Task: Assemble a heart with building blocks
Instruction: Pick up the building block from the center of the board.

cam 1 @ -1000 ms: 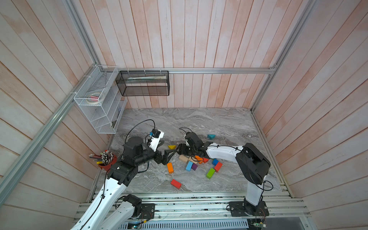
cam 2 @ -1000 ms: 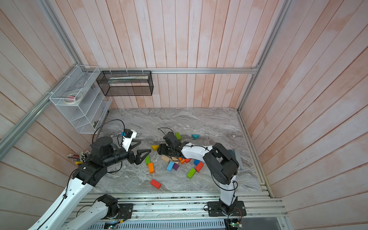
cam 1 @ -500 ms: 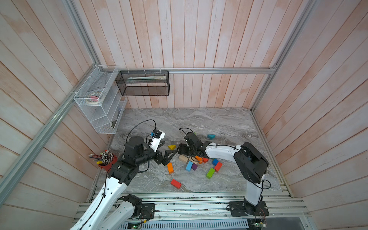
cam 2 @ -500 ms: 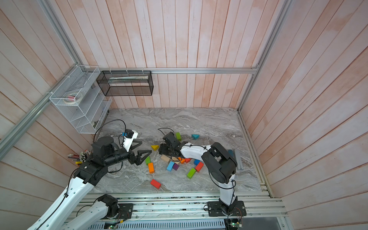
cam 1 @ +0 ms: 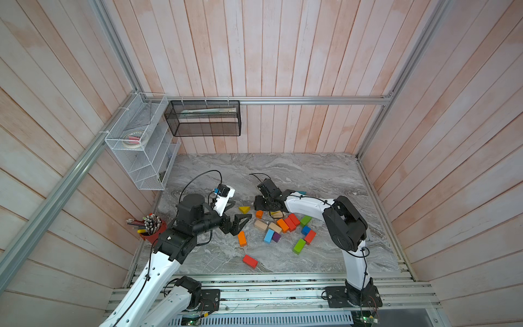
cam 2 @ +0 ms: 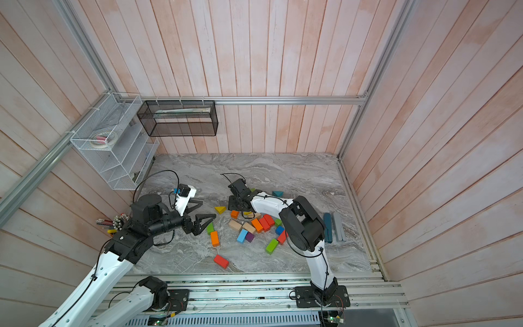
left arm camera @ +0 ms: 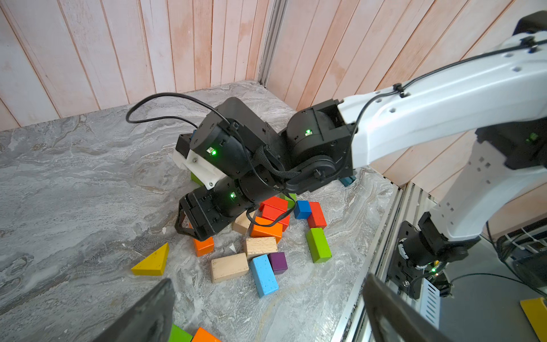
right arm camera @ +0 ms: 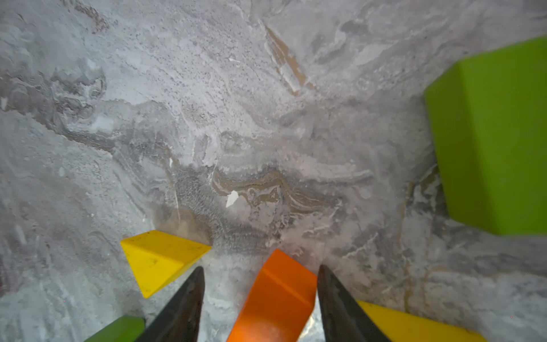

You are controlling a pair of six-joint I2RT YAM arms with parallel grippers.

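Note:
The building blocks lie scattered mid-table: a row of tan (cam 1: 260, 225), orange (cam 1: 282, 225) and red (cam 1: 291, 221) bricks, with blue (cam 1: 268, 235), purple and green (cam 1: 299, 246) ones nearby. My right gripper (right arm camera: 262, 268) points down over a small orange block (right arm camera: 278, 296). Its jaws straddle the block; one finger touches a side and the other stands a little off it. Yellow wedges (right arm camera: 157, 257) lie on both sides. My left gripper (cam 1: 240, 223) hovers open and empty left of the pile, above an orange brick (cam 1: 242, 238).
A red cup of pencils (cam 1: 150, 229) stands at the table's left edge. A white wire rack (cam 1: 141, 147) and a black mesh basket (cam 1: 203, 117) hang on the walls. Blue and grey bars (cam 2: 332, 226) lie at the right. A lone red brick (cam 1: 250, 261) sits near the front rail.
My right gripper's jaws have narrowed around the small orange block. The left arm has hardly moved and its jaws stay wide.

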